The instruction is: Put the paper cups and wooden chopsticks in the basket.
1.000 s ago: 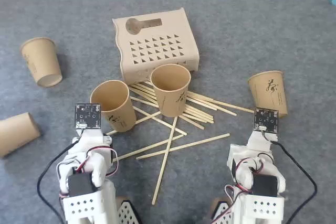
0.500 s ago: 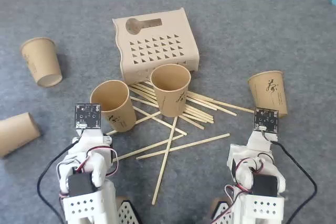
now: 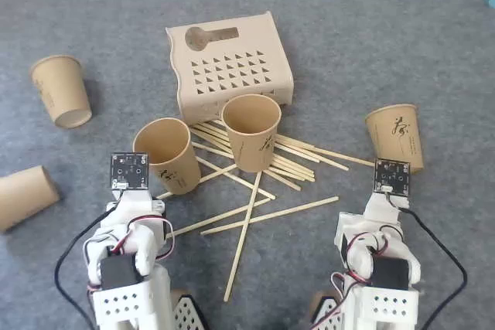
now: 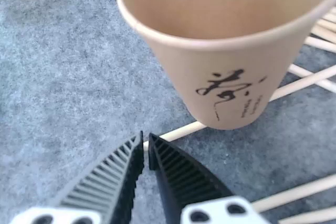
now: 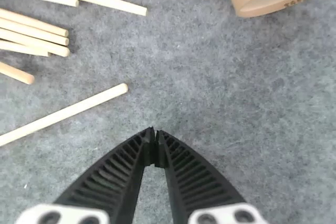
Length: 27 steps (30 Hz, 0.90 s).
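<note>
I see 5 tapered paper cups (image 3: 250, 141), round wooden chopsticks (image 3: 269, 215) and a perforated basket (image 3: 232, 67) on fuzzy carpet (image 3: 387, 52). Jaws on left gripper (image 4: 146, 141) and right gripper (image 5: 154, 132) are pressed together.

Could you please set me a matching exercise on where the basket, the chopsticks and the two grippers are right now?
Things:
1. basket
2. wooden chopsticks
3. left gripper
4. right gripper

Places or states:
a. shut, just in front of an upright paper cup
b. scattered loose between the arms and the basket
c. shut, over a bare patch of the grey mat
d. on the far side of the chopstick pile from the arms

Pairs: 1-d, 2-b, 3-a, 4-c
</note>
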### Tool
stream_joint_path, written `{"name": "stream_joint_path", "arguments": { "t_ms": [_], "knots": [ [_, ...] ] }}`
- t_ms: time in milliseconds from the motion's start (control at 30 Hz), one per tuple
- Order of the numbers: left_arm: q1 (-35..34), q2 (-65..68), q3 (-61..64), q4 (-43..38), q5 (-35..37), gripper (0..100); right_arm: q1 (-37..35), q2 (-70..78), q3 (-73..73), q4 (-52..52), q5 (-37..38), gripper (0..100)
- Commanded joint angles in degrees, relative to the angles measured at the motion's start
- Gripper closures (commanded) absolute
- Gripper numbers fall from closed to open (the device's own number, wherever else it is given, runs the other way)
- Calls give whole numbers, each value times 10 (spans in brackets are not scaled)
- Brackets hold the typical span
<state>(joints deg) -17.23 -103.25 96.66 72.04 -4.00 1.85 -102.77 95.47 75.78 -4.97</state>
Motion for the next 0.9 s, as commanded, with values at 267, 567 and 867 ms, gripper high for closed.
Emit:
{"name": "stream_joint_path", "arguments": {
  "t_ms": [267, 567, 867],
  "knots": [
    [4, -9, -1, 3, 5, 988, -4, -13, 10, -7, -5, 992],
    [4, -9, -1, 3, 5, 988, -4, -13, 10, -7, -5, 992],
    [37, -9, -1, 3, 4, 988, -7, -13, 10, -8, -5, 992]
  ]
}}
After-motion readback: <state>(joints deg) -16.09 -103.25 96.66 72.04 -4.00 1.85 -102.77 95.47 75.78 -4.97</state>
